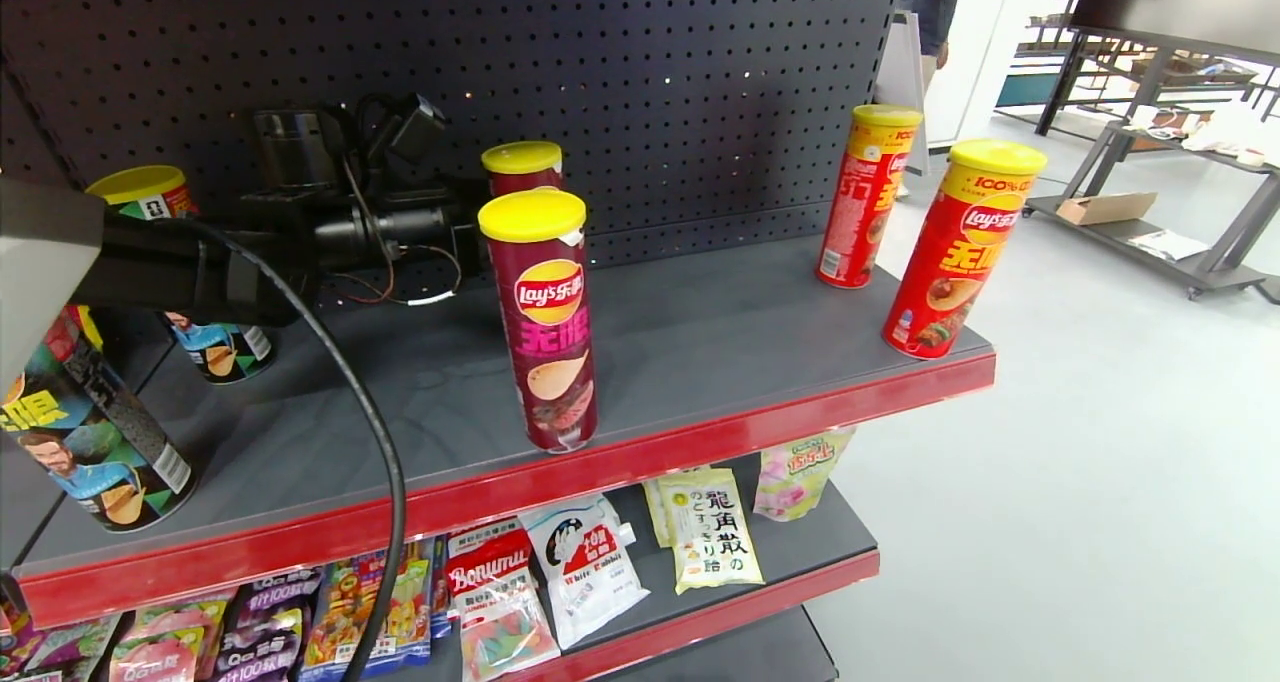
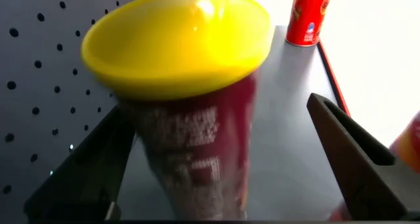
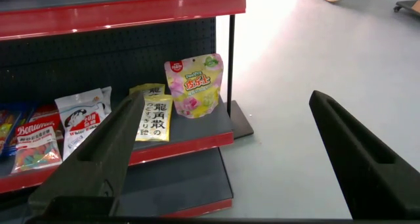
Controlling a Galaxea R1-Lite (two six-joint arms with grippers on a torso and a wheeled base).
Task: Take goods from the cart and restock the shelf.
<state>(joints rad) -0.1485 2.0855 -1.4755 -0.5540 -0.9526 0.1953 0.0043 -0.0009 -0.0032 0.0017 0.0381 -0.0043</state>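
The left gripper [image 2: 218, 112] stood wide open, with the maroon chips can [image 2: 180, 60] upright between its fingers on the shelf [image 1: 700, 342], ungripped. Backing straight out, level, would likely avoid tipping it. The right gripper [image 3: 223, 102] hung open, empty.

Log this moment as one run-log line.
left gripper: open around rear maroon can | rear can: behind front maroon can, top shelf | right gripper: open, empty
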